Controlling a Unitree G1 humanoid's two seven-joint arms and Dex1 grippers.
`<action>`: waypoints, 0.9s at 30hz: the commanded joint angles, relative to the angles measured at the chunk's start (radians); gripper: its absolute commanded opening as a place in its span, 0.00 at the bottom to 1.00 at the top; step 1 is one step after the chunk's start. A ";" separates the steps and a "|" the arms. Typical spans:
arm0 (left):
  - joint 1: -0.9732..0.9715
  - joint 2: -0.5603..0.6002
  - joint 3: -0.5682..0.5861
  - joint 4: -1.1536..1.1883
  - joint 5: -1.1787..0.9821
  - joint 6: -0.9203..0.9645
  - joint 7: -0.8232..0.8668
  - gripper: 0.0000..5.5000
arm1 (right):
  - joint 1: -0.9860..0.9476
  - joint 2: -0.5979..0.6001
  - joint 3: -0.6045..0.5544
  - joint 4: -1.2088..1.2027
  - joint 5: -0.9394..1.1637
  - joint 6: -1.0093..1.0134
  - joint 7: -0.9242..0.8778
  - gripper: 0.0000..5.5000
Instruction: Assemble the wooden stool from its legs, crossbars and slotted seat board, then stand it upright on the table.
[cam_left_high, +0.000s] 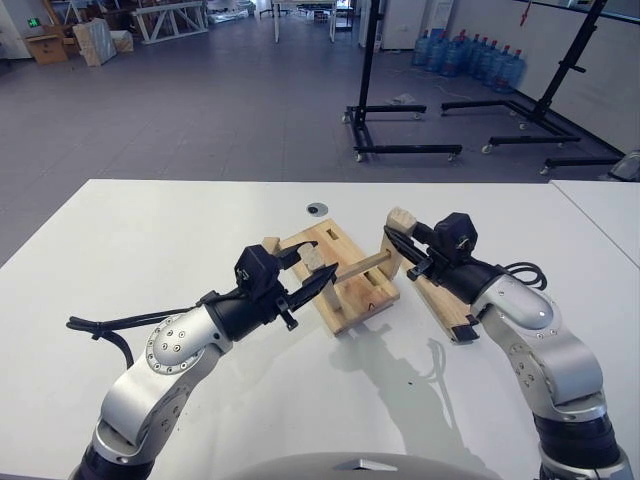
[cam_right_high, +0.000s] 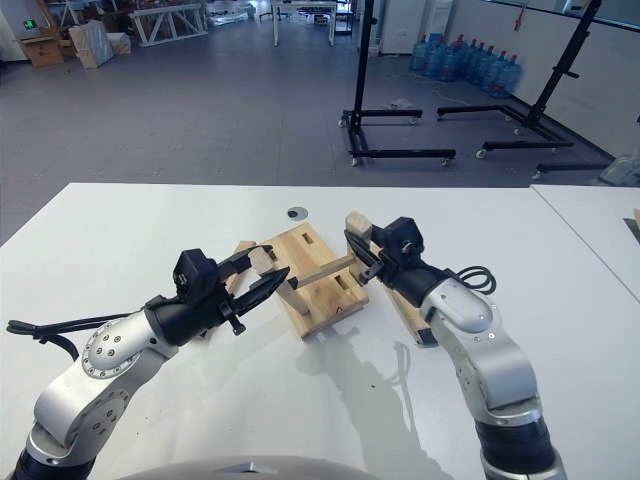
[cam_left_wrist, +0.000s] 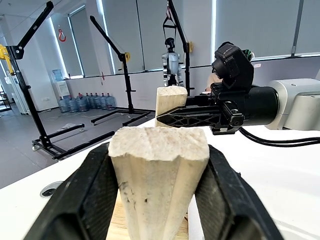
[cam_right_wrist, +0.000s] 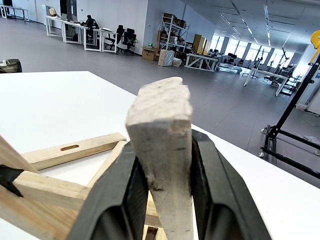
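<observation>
Two legs are in hand, one per arm, both held over the slotted seat board (cam_left_high: 350, 292), which lies flat near the middle of the table (cam_left_high: 150, 240). The left gripper (cam_left_high: 316, 267) is clamped on the top end of one leg (cam_left_wrist: 159, 167). The right gripper (cam_left_high: 397, 244) pinches the other leg (cam_right_wrist: 162, 135) the same way. A crossbar (cam_left_high: 362, 265) appears to run between the two legs just above the board. Whether the leg feet are fully seated in the slots cannot be told from these angles.

By my reckoning the job is roughly halfway. One leg pair with its bar is being fitted to the board (upside down, as such stools usually go together). A further wooden frame piece (cam_left_high: 440, 298) lies on the table beside the board, under the right forearm, not yet fitted. That piece has to go in, and the stool has to be turned over onto its feet.
</observation>
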 joint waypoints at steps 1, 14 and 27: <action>0.049 0.029 -0.066 0.070 0.036 0.086 -0.010 0.37 | -0.014 0.030 0.038 -0.019 0.077 0.085 0.029 0.18; 0.037 0.042 -0.087 0.080 0.073 0.086 -0.017 0.37 | -0.103 0.050 -0.011 -0.124 0.171 0.278 -0.012 0.18; 0.049 0.063 -0.118 0.086 0.118 0.073 -0.030 0.37 | -0.206 0.071 -0.039 -0.148 0.210 0.356 -0.034 0.18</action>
